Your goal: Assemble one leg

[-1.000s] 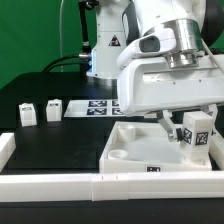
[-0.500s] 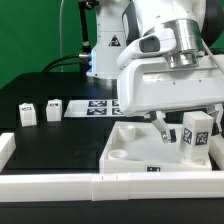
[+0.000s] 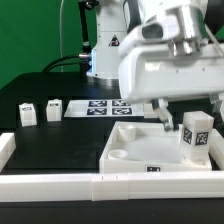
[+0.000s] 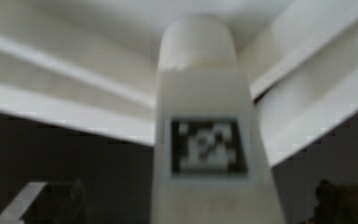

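Observation:
A white leg [image 3: 195, 137] with black-and-white tags stands upright at the corner of the large white tray panel [image 3: 135, 152] on the exterior view's right. My gripper [image 3: 188, 113] hangs just above it, with one finger [image 3: 162, 120] showing beside the leg and apart from it. In the wrist view the leg [image 4: 206, 110] runs up the middle and my gripper [image 4: 185, 205] straddles it, with dark gaps between the leg and each finger [image 4: 25, 203]. The jaws are open and hold nothing.
Two more small white legs [image 3: 28, 113] [image 3: 54, 108] stand on the black table at the exterior view's left. The marker board [image 3: 100, 106] lies behind the panel. A white rail [image 3: 60, 183] runs along the front edge. The robot base [image 3: 105, 45] stands behind.
The arm has risen and its fingers have come up off the leg. The leg stays standing in the panel's corner.

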`<state>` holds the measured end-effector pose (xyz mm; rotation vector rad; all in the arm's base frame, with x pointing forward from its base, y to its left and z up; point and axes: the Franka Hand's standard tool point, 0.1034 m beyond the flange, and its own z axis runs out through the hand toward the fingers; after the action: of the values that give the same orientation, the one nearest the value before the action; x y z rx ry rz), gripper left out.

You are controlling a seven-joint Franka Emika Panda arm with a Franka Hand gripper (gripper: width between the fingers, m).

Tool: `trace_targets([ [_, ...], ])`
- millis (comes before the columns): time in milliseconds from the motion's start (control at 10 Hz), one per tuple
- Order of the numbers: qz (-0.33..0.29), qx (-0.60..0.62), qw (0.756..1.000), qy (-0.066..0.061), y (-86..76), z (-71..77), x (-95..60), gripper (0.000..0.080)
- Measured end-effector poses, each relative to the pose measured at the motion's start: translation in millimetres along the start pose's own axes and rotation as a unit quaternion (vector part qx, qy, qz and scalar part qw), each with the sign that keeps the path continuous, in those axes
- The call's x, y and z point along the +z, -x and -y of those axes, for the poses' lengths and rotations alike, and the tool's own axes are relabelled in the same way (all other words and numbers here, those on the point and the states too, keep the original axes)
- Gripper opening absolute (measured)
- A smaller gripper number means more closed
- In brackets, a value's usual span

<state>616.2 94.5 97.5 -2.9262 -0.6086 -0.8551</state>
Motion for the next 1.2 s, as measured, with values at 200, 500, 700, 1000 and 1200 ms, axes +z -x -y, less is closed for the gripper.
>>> trace_targets([
  [200, 0.011, -0.001, 1.000, -0.004, 3.3, 2.7, 2.4, 0.0648],
  [500, 0.115, 0.006, 0.993, -0.034, 7.6, 7.1, 13.8, 0.0648],
  [700, 0.181, 0.009, 0.982, -0.048, 5.0, 7.8, 17.1, 0.0648],
  [1000, 0.304, 0.011, 0.949, -0.083, 10.2, 16.7, 15.8, 0.0648],
  [1200, 0.290, 0.007, 0.954, -0.082, 4.5, 13.5, 20.9, 0.0520],
])
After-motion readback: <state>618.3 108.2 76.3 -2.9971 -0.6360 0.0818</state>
